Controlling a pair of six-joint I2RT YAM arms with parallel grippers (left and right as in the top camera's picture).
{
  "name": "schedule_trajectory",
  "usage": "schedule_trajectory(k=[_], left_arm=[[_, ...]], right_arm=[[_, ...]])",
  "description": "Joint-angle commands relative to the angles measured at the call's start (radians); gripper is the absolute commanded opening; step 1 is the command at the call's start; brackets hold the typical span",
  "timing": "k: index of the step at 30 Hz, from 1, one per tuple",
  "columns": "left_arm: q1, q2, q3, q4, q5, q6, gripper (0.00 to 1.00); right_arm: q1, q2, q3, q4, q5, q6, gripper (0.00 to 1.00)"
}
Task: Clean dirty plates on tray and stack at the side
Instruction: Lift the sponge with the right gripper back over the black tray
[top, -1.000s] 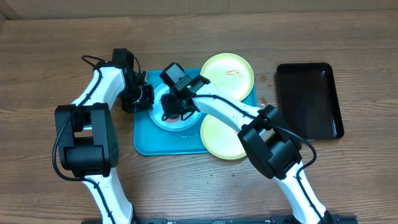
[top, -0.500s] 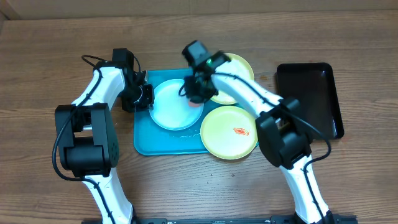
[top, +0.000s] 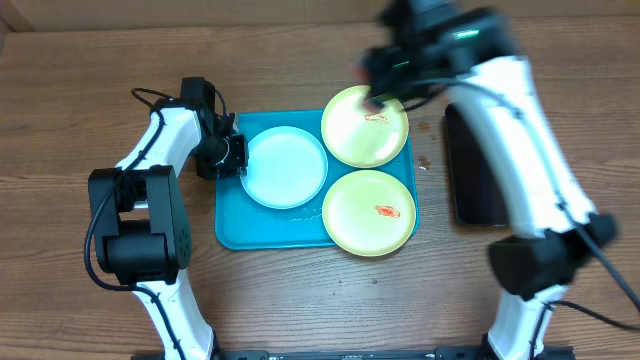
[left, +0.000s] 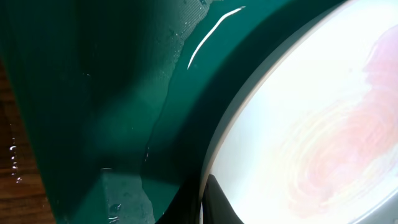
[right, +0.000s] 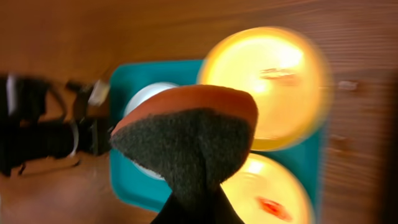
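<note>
The turquoise tray (top: 235, 228) holds three plates. The pale blue plate (top: 286, 167) lies at its left and looks wiped, with a faint pink swirl in the left wrist view (left: 323, 124). Two yellow-green plates (top: 365, 125) (top: 369, 212) lie at the right, each with a red smear. My left gripper (top: 238, 155) is shut on the pale blue plate's left rim (left: 214, 186). My right gripper (top: 378, 92) is raised above the upper yellow-green plate, blurred, and shut on an orange and dark grey sponge (right: 189, 134).
A narrow black tray (top: 470, 170) lies to the right of the turquoise tray, partly hidden by my right arm. Small red specks (top: 424, 160) lie on the wooden table between the two trays.
My right gripper has left the pale blue plate with the sponge, risen and swung up and right over the upper yellow-green plate. The left gripper has stayed on the plate's rim.
</note>
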Motion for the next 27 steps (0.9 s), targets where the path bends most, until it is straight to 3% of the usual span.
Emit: schedule_trajectory(k=[1, 7, 13, 19, 27], left_arm=[[-0.005, 0.030, 0.000, 0.016, -0.011, -0.006, 0.04], [-0.005, 0.030, 0.000, 0.022, -0.011, -0.007, 0.04], [-0.007, 0.030, 0.000, 0.022, -0.011, -0.007, 0.04], [-0.007, 0.029, 0.001, 0.021, -0.010, 0.013, 0.04], [-0.007, -0.053, 0.045, -0.047, -0.082, 0.016, 0.04]], right_arm=[[-0.132, -0.030, 0.013, -0.065, 0.039, -0.008, 0.04], [-0.285, -0.018, -0.035, -0.152, 0.162, -0.006, 0.04], [-0.366, -0.016, -0.241, -0.084, 0.200, 0.000, 0.04], [-0.369, -0.016, -0.413, 0.015, 0.174, -0.042, 0.04], [-0.366, -0.016, -0.428, 0.032, 0.151, -0.053, 0.04]])
